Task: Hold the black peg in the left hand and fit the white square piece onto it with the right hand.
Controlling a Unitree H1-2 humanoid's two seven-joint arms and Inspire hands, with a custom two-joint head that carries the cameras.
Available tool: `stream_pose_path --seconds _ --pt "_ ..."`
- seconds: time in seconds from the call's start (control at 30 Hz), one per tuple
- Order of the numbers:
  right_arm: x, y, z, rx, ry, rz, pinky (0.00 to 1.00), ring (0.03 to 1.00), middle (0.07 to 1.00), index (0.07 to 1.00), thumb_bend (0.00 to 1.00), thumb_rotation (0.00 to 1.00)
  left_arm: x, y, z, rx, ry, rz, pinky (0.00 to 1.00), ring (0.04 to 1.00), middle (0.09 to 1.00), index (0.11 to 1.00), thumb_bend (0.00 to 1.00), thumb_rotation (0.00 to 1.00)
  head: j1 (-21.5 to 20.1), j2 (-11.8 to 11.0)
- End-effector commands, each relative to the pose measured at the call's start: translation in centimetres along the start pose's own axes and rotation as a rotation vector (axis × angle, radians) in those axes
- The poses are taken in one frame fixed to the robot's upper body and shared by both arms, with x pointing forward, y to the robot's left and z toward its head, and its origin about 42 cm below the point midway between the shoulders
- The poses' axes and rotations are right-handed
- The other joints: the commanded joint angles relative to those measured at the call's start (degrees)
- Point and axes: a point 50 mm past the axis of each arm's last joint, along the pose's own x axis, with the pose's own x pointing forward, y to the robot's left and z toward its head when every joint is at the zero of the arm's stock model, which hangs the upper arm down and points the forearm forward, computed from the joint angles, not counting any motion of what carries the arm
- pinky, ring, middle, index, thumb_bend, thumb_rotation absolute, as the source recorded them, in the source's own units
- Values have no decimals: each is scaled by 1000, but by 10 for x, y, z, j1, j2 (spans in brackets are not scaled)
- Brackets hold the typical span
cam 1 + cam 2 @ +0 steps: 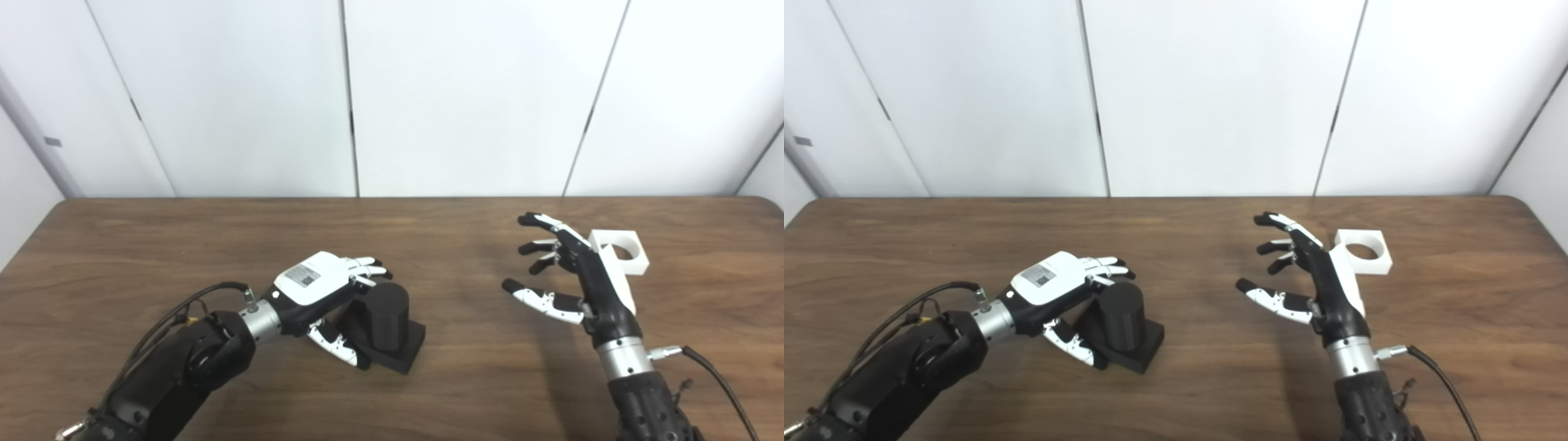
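Observation:
The black peg (384, 318), a short cylinder on a square black base, stands on the wooden table (459, 380) left of centre. My left hand (318, 288) is cupped round it from the left. Its fingers (366, 267) reach almost straight past the far side of the cylinder, and its thumb lies against the base's near edge. The white square piece (631, 254), with a round hole, lies flat at the right. My right hand (572, 275) hovers open just left of it, fingers spread and palm facing left, and hides the piece's near left part.
The table's far edge meets a white panelled wall (429, 92). Cables run from both wrists: the left cable (177, 312) and the right cable (716, 380). Bare wood lies between the two hands.

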Motion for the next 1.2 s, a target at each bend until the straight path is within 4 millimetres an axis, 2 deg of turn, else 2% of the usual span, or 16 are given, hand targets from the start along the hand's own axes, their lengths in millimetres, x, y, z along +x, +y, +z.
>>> stream_pose_path --seconds 0.0,0.07,0.2,0.3,0.33,0.57,0.6,0.7,0.8,0.97,1.17 --pt "14 -11 19 -28 -96 -26 473 648 836 769 503 0 1 -33 10 35 -29 -153 859 930 895 489 524 63 -8 -1" --pt "15 -17 22 -59 -100 -3 478 651 831 777 516 0 1 -33 10 44 -31 -165 862 931 896 489 524 63 -23 -3" --pt "24 -40 33 -166 -92 55 514 678 832 796 605 23 -1 -35 8 68 -31 -186 856 924 890 489 524 62 -56 -13" --pt "35 -62 46 -411 -87 132 584 741 841 834 667 127 -4 -35 5 72 -26 -203 862 924 886 490 524 63 -85 -24" --pt "39 -68 50 -476 -80 152 615 785 850 840 696 129 -6 -35 4 71 -25 -202 857 918 881 489 524 62 -92 -27" --pt "65 -104 68 -838 9 252 694 859 899 842 817 134 -16 -37 -3 67 -15 -197 847 904 868 489 524 59 -158 -57" --pt "69 -109 70 -874 38 290 767 901 934 863 845 132 -18 -37 -4 67 -14 -198 832 897 863 489 524 59 -166 -60" --pt "78 -118 75 -942 99 371 861 959 979 887 887 131 -22 -37 -7 64 -11 -200 817 891 861 489 524 58 -191 -73" --pt "86 -121 76 -1005 140 397 895 976 984 880 924 123 -25 -37 -10 56 -9 -201 810 886 855 488 524 57 -207 -80" --pt "100 -129 72 -1120 217 390 915 992 991 888 925 148 -30 -38 -14 50 -5 -197 801 876 846 488 524 55 -224 -91" --pt "115 -137 62 -1152 297 377 953 1000 1000 899 900 159 -33 -42 -20 57 -2 -197 788 870 849 488 524 57 -235 -97"
